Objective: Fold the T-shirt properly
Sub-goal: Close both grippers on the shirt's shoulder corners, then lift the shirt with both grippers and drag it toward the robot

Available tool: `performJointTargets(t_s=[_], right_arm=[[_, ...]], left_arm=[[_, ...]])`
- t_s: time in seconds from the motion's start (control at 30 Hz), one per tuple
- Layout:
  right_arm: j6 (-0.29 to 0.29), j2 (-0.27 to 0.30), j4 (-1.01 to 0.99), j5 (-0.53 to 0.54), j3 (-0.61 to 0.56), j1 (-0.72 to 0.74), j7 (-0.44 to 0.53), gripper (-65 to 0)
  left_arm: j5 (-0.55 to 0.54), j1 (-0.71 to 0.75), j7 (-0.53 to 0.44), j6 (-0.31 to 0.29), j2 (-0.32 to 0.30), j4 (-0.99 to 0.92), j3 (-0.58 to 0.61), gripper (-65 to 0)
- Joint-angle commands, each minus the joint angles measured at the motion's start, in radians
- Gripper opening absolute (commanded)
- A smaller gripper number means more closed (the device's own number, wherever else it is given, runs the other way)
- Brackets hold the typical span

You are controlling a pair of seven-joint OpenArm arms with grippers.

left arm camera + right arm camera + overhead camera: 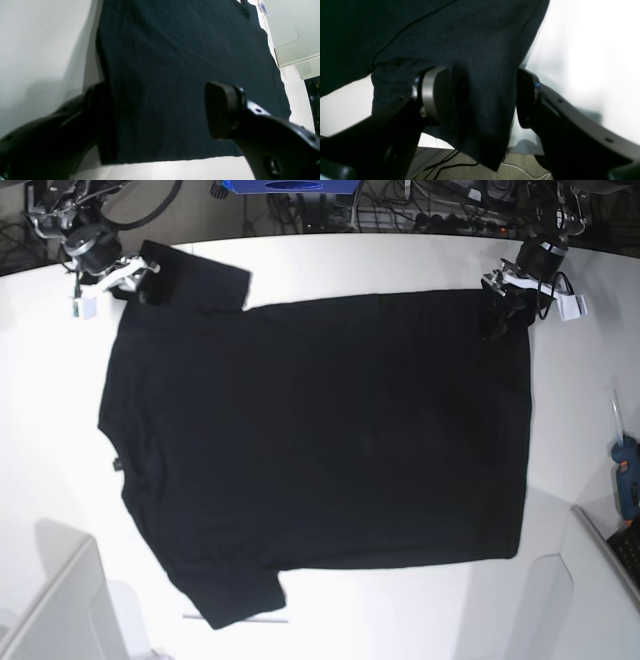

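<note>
1. Far-left corner of the white table [330, 255]: the right gripper [138, 280] sits at the sleeve of the T-shirt [320, 440], at the shirt's upper left in the base view.
2. From its wrist camera, that gripper [482, 100] has its jaws wide apart with the dark sleeve cloth [480, 75] lying below them; the left pad is above the cloth, while the right pad stands clear of it.
3. Across the middle, the T-shirt lies spread flat on the table, plain black side up, neck toward the left, hem toward the right, one sleeve at the near left.
4. Over at the shirt's far-right corner, the left gripper [497, 308] hovers at the hem.
5. Its wrist view shows the gripper [155, 110] with jaws spread apart, straddling the shirt's corner [175, 75]; nothing is pinched.
6. Right of the shirt, near the table's edge, a blue tool [626, 480] lies well apart from the cloth.
</note>
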Motion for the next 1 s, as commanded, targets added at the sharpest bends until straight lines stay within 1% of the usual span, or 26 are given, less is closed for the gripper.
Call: performJointTargets(t_s=[0.0,0.03,0.17,0.2,0.23,0.3,0.4,0.43,0.57,0.63,0.77,0.83,0.9,0.97], right_arm=[[-0.019,0.001,-0.005,-0.085,0.0,-0.016,-0.068,-26.9],[-0.019,0.001,-0.005,-0.085,0.0,-0.016,-0.068,-26.9],[-0.019,0.001,-0.005,-0.085,0.0,-0.013,-0.068,-27.0],[-0.019,0.001,-0.005,-0.085,0.001,-0.013,-0.068,-28.4],[-0.019,0.001,-0.005,-0.085,0.001,-0.011,-0.066,-31.5],[-0.019,-0.001,-0.005,-0.085,0.001,-0.01,-0.065,-41.6],[-0.019,-0.001,-0.005,-0.085,0.001,-0.01,-0.02,-60.6],[-0.019,-0.001,-0.005,-0.085,0.001,-0.01,-0.01,-65.0],[-0.019,0.004,-0.005,-0.085,0.011,-0.014,0.0,-65.0],[-0.019,0.004,-0.003,-0.085,0.011,-0.019,0.0,-65.0],[-0.019,0.001,0.006,-0.084,0.012,-0.04,0.001,-65.0],[-0.016,-0.001,0.011,-0.081,0.012,-0.059,0.003,-65.0],[0.007,-0.001,0.015,-0.081,0.012,-0.08,0.018,-65.0],[0.007,-0.001,0.015,-0.081,0.012,-0.103,0.033,-65.0]], left_arm=[[0.06,0.016,0.09,0.058,0.001,-0.019,0.012,-15.1],[0.06,0.016,0.09,0.058,0.001,-0.019,0.012,-19.1],[0.06,0.016,0.09,0.058,0.003,-0.021,0.009,-43.4],[0.06,0.016,0.09,0.058,0.003,-0.021,0.007,-49.7],[0.06,0.016,0.09,0.058,0.003,-0.021,0.007,-55.1],[0.06,0.016,0.095,0.058,0.0,-0.021,0.012,-64.3],[0.062,0.016,0.119,0.058,0.0,-0.018,0.013,-65.0],[0.062,0.016,0.122,0.058,0.0,-0.015,0.013,-65.0],[0.062,0.022,0.124,0.056,-0.005,-0.013,0.006,-65.0],[0.062,0.023,0.124,0.055,-0.028,-0.012,0.013,-65.0],[0.063,0.053,0.121,0.053,-0.037,0.011,0.009,-65.0],[0.085,0.079,0.119,0.053,-0.039,0.05,0.004,-65.0],[0.131,0.102,0.118,0.053,-0.035,0.099,0.003,-65.0],[0.171,0.116,0.118,0.053,-0.032,0.132,0.003,-65.0]])
